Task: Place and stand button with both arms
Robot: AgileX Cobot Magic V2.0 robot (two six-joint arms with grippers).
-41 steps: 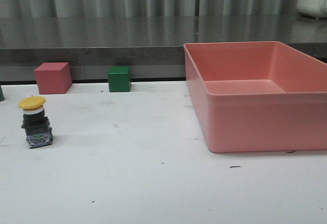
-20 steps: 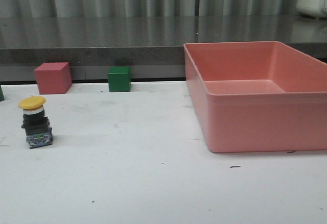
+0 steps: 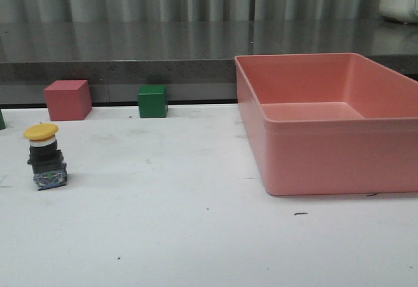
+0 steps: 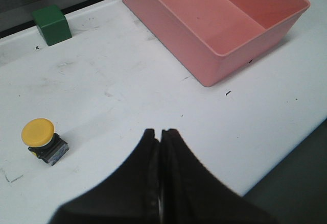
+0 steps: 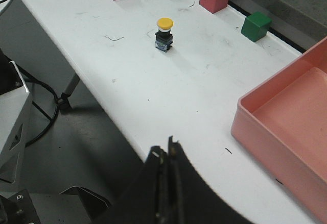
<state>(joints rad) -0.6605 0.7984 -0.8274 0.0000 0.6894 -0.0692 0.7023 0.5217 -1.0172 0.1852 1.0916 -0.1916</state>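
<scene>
Right now both my sets of fingers are pressed together and carry nothing. My left fingers (image 4: 160, 138) hang above the white table (image 3: 196, 235), and my right fingers (image 5: 168, 152) hang out past its near edge, over the floor beside it.

The button (image 3: 44, 156) stands upright on the table, yellow cap on top, white collar under it, the dark body and bluish base planted flat. From my left fingers it sits off to one side and a little ahead, near but clearly apart (image 4: 43, 142). From my right fingers it is well apart, far across the table (image 5: 164, 32). Nothing touches it; it holds itself up on its own base.

The pink bin (image 3: 326, 120) lies ahead of my left fingers on the other side from the button, open and with nothing in it that I can see. A green cube (image 3: 152, 101) and a pink cube (image 3: 66, 99) sit along the table's far edge, beyond the button, well clear of my reach line.

I judge the button is already standing where it belongs, and my fingers are drawn back high and closed so that I knock nothing over. If more is wanted, my left side is the nearer one to go in.
</scene>
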